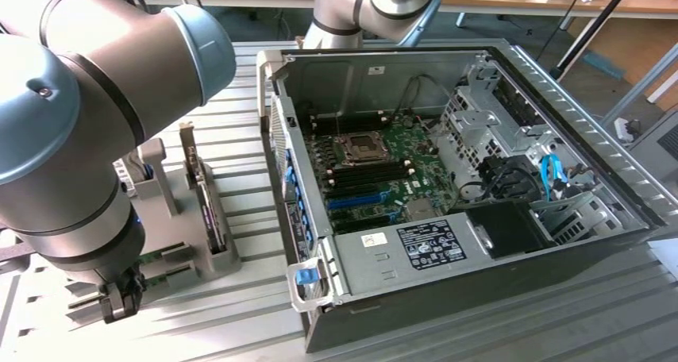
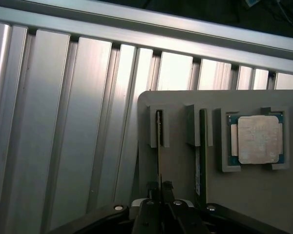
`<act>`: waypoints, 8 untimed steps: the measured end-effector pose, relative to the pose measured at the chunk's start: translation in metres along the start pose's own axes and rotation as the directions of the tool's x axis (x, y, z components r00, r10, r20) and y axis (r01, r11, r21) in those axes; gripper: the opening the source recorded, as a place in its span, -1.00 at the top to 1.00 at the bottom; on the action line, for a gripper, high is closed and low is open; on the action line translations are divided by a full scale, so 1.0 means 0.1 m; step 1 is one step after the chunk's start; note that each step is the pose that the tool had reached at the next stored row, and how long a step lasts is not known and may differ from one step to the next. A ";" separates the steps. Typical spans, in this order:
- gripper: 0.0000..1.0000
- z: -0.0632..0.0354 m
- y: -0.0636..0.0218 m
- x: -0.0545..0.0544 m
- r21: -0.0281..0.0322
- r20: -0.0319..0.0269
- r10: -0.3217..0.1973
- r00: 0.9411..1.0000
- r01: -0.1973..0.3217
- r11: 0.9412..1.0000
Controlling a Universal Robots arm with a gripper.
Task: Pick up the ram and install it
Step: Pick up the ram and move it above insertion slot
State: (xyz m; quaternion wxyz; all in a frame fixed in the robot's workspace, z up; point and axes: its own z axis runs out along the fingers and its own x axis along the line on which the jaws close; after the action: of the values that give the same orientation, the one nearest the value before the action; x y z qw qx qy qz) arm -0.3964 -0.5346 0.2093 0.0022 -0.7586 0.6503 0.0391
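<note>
The gripper [image 2: 159,187] has its fingers pinching the thin edge of the ram [image 2: 158,131], which stands between them in its holder [image 2: 263,195] slot. I'd pull straight out along the slot, without twisting, keeping clear of the second ram [image 2: 202,146] just beside the fingers.

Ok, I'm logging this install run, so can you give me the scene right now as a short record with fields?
gripper: closed on the edge of the ram
ram: standing in its slot in the grey holder, not lifted out
second ram stick: in the neighbouring slot, untouched
processor chip: lying in its recess in the same holder
computer case: open, motherboard exposed, on the exterior view's right of the holder
</note>
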 end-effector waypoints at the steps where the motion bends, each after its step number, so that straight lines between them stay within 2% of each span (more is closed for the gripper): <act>1: 0.73 -0.015 0.001 0.00 0.000 -0.001 0.000 1.000 0.000 1.000; 8: 0.73 -0.138 0.007 -0.01 -0.001 -0.010 0.001 1.000 -0.001 1.000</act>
State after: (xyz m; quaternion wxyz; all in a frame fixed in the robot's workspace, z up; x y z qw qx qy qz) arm -0.3965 -0.5346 0.2231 -0.0016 -0.7586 0.6505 0.0359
